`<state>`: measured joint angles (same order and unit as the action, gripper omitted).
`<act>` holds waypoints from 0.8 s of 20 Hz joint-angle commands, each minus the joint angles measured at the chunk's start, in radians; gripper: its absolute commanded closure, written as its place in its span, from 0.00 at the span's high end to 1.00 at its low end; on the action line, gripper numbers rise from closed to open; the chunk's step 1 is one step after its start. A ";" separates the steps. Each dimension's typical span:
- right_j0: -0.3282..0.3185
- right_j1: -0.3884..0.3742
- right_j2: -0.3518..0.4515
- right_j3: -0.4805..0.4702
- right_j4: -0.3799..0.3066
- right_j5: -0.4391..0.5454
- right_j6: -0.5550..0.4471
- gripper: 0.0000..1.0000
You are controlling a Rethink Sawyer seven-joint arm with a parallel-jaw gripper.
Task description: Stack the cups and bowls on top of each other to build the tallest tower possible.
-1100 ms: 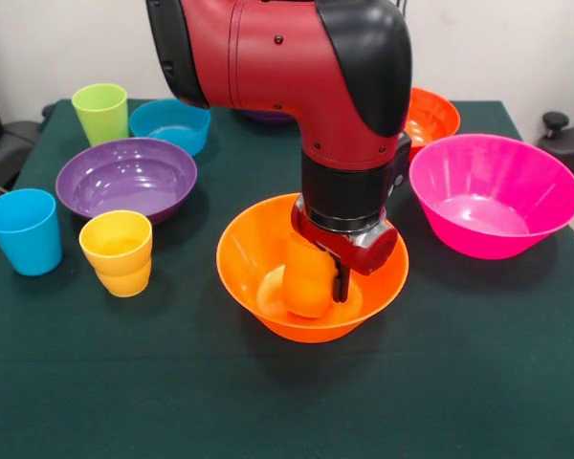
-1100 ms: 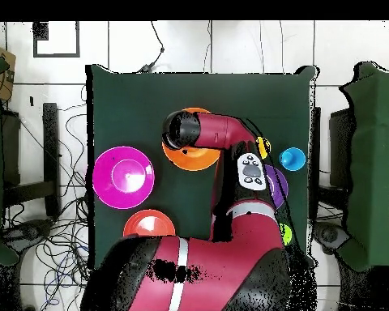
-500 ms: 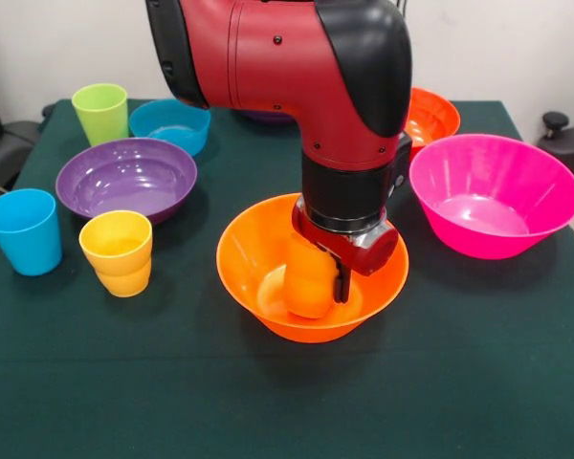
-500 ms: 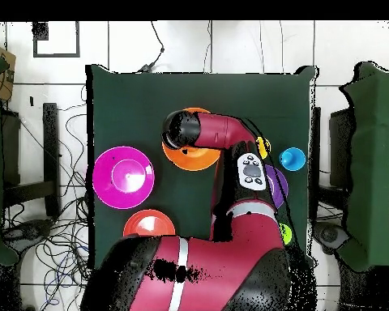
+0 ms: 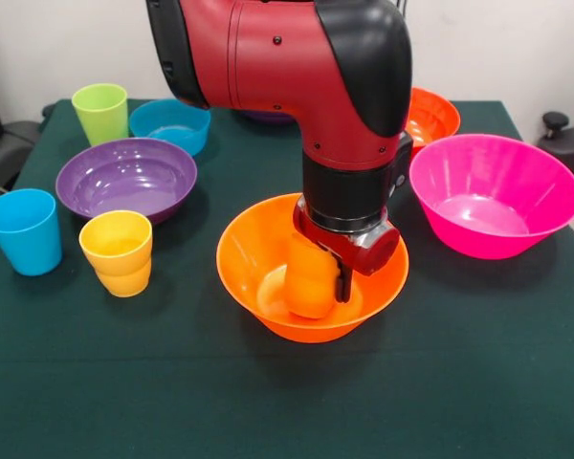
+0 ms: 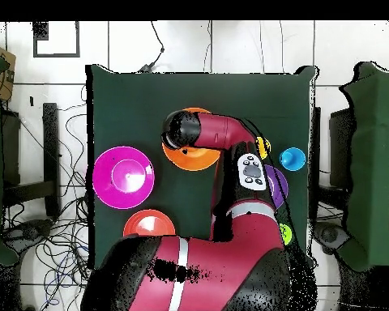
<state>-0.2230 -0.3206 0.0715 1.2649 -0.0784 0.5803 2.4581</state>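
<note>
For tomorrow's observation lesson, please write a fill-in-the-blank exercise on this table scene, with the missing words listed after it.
1. The claw holds a small cup whose colour is ____.
2. That cup sits inside the wide orange ____.
3. In the front view, the yellow cup stands between the wide orange bowl and the ____ cup.
4. The purple bowl has ____ inside it.

Missing words: orange; bowl; blue; nothing

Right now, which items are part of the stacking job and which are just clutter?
Job:
- wide orange bowl with orange cup inside, in the gripper
- other cups and bowls, e.g. yellow cup, pink bowl

Clutter:
- floor cables
</note>
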 commanded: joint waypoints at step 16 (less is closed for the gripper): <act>0.005 -0.004 0.071 0.204 0.002 -0.014 0.010 0.00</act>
<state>-0.2229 -0.3535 0.0720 1.3598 -0.0668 0.5801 2.4581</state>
